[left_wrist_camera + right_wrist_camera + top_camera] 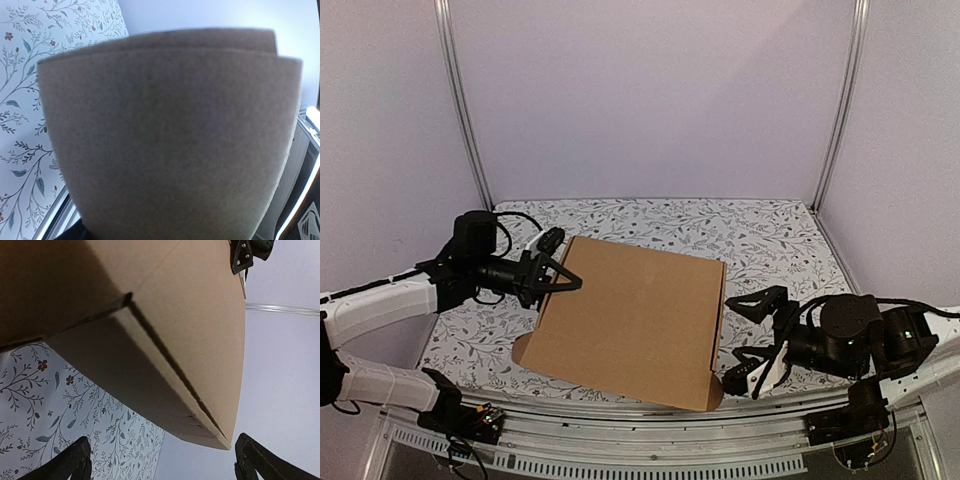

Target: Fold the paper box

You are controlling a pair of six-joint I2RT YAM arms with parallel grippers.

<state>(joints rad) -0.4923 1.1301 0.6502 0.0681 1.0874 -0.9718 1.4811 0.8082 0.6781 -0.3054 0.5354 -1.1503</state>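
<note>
The paper box (635,315) is a folded, shallow brown cardboard mailer closed and held up above the middle of the table, its near right corner over the front rail. My left gripper (565,262) holds the box by its far left corner, one finger over the lid. In the left wrist view the cardboard (170,140) fills the frame and hides the fingers. My right gripper (745,338) is wide open just right of the box and touches nothing. In the right wrist view (167,465) the box's side and lid seam (190,315) hang above the fingertips.
A floral tablecloth (770,240) covers the table. Metal frame posts (465,110) stand at the back corners before plain walls. An aluminium rail (650,425) runs along the near edge, between the arm bases.
</note>
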